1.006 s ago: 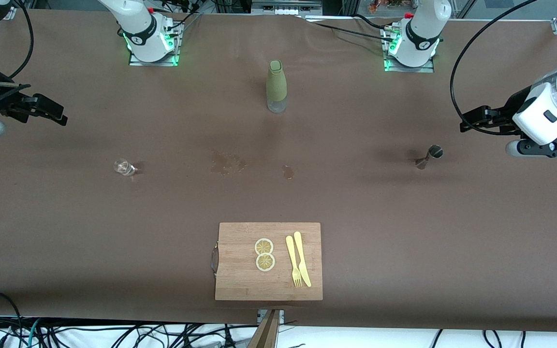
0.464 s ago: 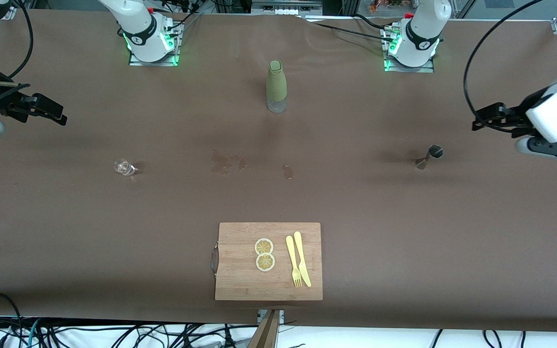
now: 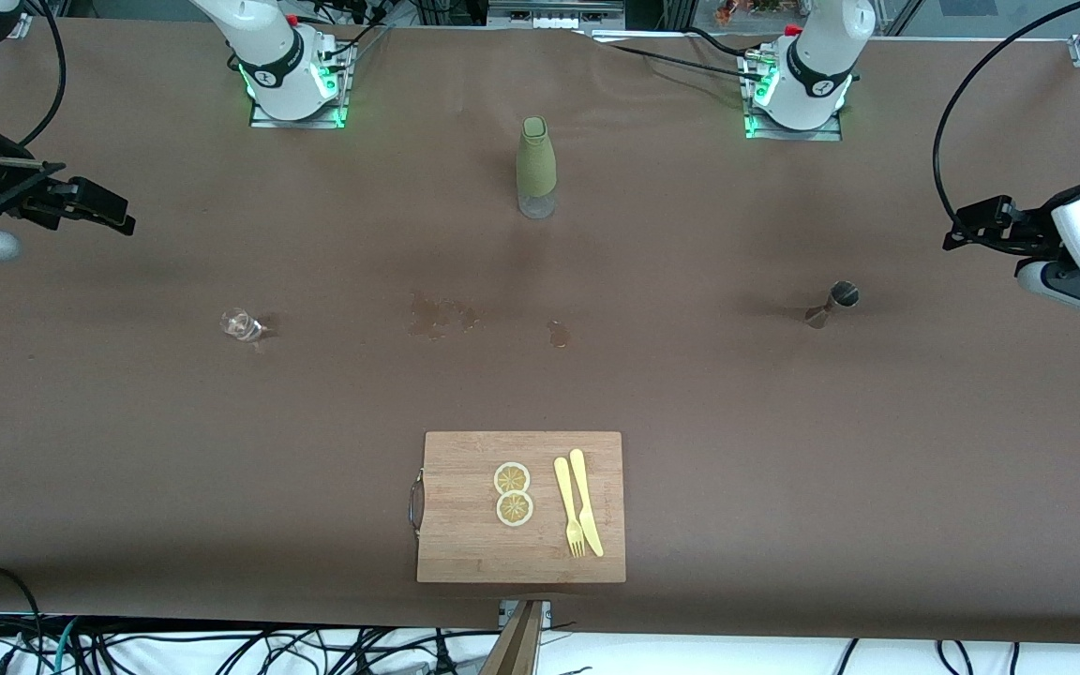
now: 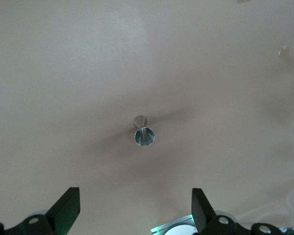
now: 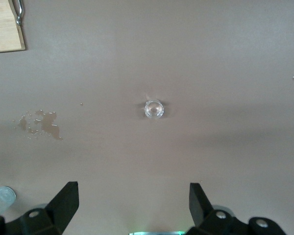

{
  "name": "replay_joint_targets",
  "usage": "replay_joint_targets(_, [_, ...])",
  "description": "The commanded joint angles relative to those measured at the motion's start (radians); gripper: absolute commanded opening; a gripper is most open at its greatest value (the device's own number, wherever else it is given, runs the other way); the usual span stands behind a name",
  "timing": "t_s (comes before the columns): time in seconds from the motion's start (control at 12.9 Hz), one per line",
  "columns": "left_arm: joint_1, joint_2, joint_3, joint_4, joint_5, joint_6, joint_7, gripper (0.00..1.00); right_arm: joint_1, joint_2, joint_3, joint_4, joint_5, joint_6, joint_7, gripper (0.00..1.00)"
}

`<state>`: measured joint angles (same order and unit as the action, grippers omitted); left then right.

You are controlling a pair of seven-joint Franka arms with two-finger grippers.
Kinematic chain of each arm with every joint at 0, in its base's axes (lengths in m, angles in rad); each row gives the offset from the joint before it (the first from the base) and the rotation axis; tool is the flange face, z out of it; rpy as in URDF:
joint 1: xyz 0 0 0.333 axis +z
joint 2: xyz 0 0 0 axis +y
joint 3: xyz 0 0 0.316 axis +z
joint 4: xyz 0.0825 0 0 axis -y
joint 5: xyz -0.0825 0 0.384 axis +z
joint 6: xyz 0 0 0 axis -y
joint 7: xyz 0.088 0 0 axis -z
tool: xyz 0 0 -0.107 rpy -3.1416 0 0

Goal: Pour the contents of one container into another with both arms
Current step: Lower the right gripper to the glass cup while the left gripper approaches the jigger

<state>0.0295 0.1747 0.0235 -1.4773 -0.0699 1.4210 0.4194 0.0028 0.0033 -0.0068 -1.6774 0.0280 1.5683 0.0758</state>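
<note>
While both arms hang raised at the ends of the tabletop, each gripper has its fingers spread wide with nothing between them. The left gripper is up over the left arm's end, near the metal jigger. The right gripper is over the right arm's end, near the small clear glass. A green-sleeved bottle stands midway between the bases.

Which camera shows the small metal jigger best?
The left wrist view: the small metal jigger sits central, its open mouth facing the camera. The front view shows it small, toward the left arm's end. The right wrist view misses it.
</note>
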Motion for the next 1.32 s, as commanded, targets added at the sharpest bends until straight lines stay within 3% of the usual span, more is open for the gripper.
replay_joint_targets(0.0, [0.026,-0.006,0.015,-0.029,-0.031,0.006,0.183,1.0,-0.001,0.015,-0.001,0.03,0.0,-0.034,-0.001,1.0])
replay_joint_targets(0.46, [0.043,0.055,0.147,-0.077,-0.197,0.004,0.698,1.0,-0.014,0.029,-0.013,0.028,0.003,-0.05,-0.054,1.0])
replay_joint_targets(0.7, [0.075,0.06,0.173,-0.141,-0.26,0.004,0.852,1.0,-0.017,0.056,-0.079,0.03,0.01,-0.034,-0.256,1.0])
replay_joint_targets(1.08, [0.154,0.084,0.181,-0.245,-0.414,0.004,1.122,1.0,-0.035,0.148,-0.244,0.03,0.197,-0.024,-0.748,1.0])
replay_joint_targets(1.24, [0.19,0.117,0.187,-0.28,-0.497,0.006,1.246,1.0,-0.066,0.196,-0.259,0.024,0.239,-0.021,-0.969,1.0])
